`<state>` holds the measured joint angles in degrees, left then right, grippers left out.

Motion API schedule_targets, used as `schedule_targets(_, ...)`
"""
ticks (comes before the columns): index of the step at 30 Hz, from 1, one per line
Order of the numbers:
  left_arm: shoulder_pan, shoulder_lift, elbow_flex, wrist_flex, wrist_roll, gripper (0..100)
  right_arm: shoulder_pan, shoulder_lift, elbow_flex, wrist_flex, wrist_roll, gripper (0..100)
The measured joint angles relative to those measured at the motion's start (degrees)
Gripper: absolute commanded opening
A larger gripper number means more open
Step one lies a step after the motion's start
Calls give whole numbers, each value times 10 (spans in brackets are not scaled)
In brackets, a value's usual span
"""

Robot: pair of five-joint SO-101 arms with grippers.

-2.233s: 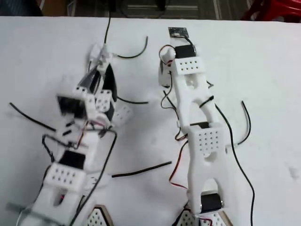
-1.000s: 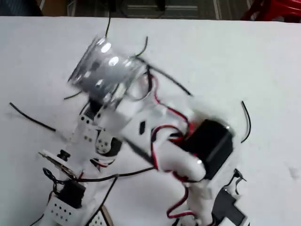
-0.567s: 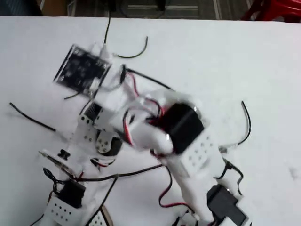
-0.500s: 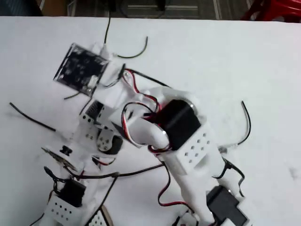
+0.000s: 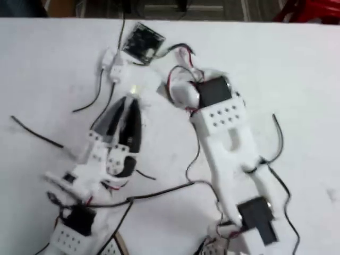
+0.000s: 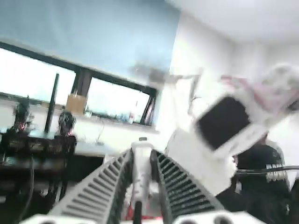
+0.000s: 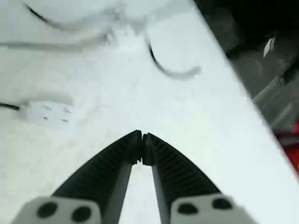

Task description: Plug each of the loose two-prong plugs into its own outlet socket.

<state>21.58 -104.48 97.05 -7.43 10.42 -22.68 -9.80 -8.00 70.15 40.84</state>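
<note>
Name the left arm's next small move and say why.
Probably tilt the left claw down toward the table. It is shut on what looks like a white plug but points out at the room, while the white socket lies flat on the table.

We saw two arms built of white printed plastic. The right arm [image 5: 229,146] had long forked white links, a plate dotted with rows of small holes [image 5: 226,113], and boxy black motors [image 5: 213,91] at its joints. Red, white and black wires [image 5: 178,79] looped near its wrist, where a dark square circuit board [image 5: 142,41] sat, and a thin black cable [image 5: 276,178] ran along its side. The left arm [image 5: 98,156] showed the same white shells and a dotted plate [image 5: 69,241]. The right end effector [image 7: 141,139] had two black ribbed fingers [image 7: 105,170] on white bases with dark round holes [image 7: 65,210]. The left end effector [image 6: 141,154] had ribbed fingers [image 6: 105,189] that looked grey to us.
</note>
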Motion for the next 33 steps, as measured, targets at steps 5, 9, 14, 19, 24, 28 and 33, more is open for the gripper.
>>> schedule_targets(5,1,2,1,1,0,24,16,-8,6,-18,7,19)
schedule_targets(9,1,8,1,1,-1,24,17,-18,5,-18,7,19)
schedule_targets(14,1,8,1,12,2,24,20,-52,8,-18,7,19)
schedule_targets(19,1,9,-26,128,25,24,19,-67,9,31,7,19)
schedule_targets(24,-37,55,-108,232,78,24,17,-67,63,84,7,19)
schedule_targets(28,-70,205,-196,246,131,24,29,-67,139,89,7,19)
schedule_targets(33,-83,473,-351,284,192,24,64,-67,212,89,7,19)
